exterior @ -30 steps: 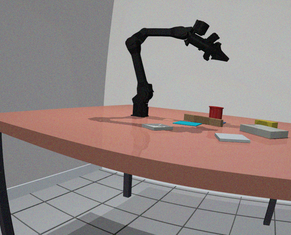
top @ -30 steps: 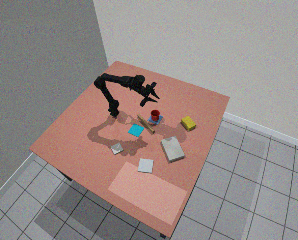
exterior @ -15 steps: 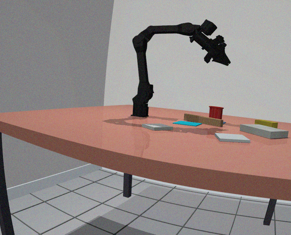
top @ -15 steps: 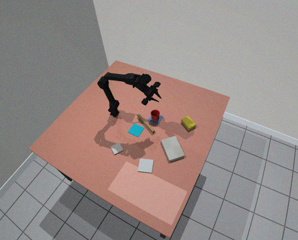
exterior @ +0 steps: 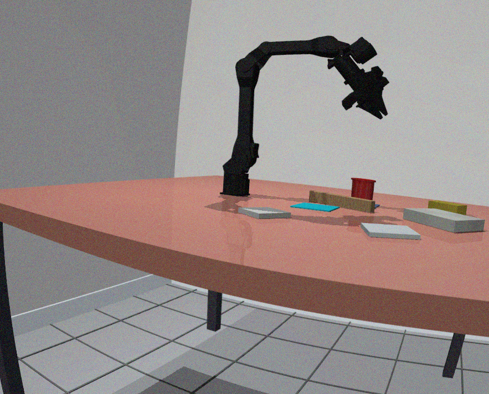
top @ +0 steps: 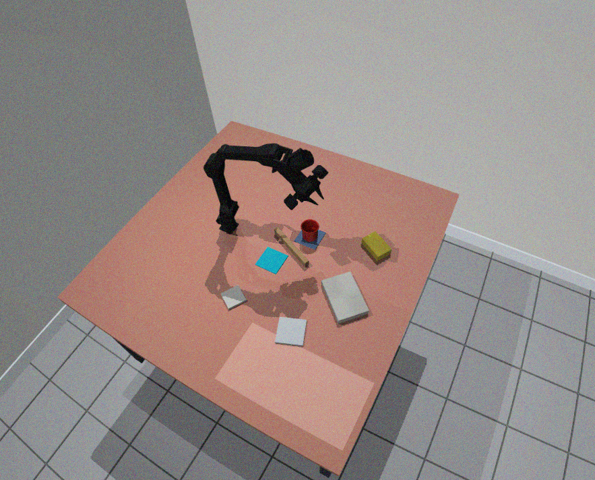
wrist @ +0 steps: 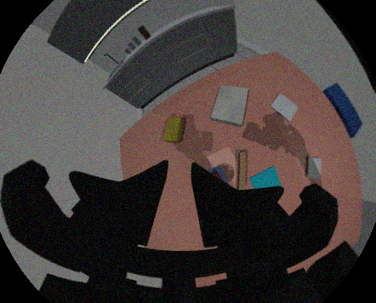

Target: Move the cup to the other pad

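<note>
The red cup [top: 309, 232] [exterior: 363, 188] stands upright on the blue pad [top: 298, 240] [exterior: 376, 206] [wrist: 219, 171]. In the wrist view a finger hides nearly all of the cup. I cannot make out the marbles. The cyan pad [top: 271, 259] [exterior: 314, 207] [wrist: 265, 178] lies bare on the other side of a wooden bar. My gripper [top: 320, 201] [exterior: 384, 115] [wrist: 179, 165] is partly open, with nothing between its fingers. It hangs well above the table and the cup, tilted downward.
The wooden bar [top: 294, 249] [exterior: 342, 200] [wrist: 242, 170] lies between the pads. A yellow block [top: 375, 245] [exterior: 447, 207] [wrist: 173, 128], a large grey slab [top: 344, 296] [exterior: 439, 218] [wrist: 230, 104], a white tile [top: 291, 331] [exterior: 390, 231] [wrist: 285, 106] and a grey tile [top: 234, 296] [exterior: 263, 212] lie around them.
</note>
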Controlling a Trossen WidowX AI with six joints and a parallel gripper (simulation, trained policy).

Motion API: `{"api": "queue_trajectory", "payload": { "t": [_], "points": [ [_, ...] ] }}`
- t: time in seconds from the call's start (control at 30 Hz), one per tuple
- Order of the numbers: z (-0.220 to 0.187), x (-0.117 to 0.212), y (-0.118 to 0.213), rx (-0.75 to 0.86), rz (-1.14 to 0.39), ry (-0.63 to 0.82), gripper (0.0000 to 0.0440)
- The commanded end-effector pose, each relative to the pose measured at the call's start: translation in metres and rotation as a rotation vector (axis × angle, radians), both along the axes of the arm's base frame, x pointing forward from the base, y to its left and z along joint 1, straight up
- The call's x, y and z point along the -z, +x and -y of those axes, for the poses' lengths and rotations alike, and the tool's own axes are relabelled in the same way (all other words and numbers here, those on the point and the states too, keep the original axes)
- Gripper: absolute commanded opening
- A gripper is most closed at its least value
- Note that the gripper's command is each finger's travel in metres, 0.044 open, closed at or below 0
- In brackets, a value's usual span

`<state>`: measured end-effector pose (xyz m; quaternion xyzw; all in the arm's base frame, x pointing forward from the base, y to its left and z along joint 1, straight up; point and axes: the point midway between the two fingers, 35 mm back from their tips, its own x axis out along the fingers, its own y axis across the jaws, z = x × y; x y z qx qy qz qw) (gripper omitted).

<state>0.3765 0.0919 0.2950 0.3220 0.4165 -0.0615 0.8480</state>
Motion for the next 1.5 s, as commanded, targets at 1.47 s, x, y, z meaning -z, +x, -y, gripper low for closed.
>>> {"api": "queue_trajectory", "payload": {
  "t": [1.47],
  "points": [
    [0.004, 0.137, -0.034, 0.203, -0.706, -0.171, 0.0161]
  ]
}}
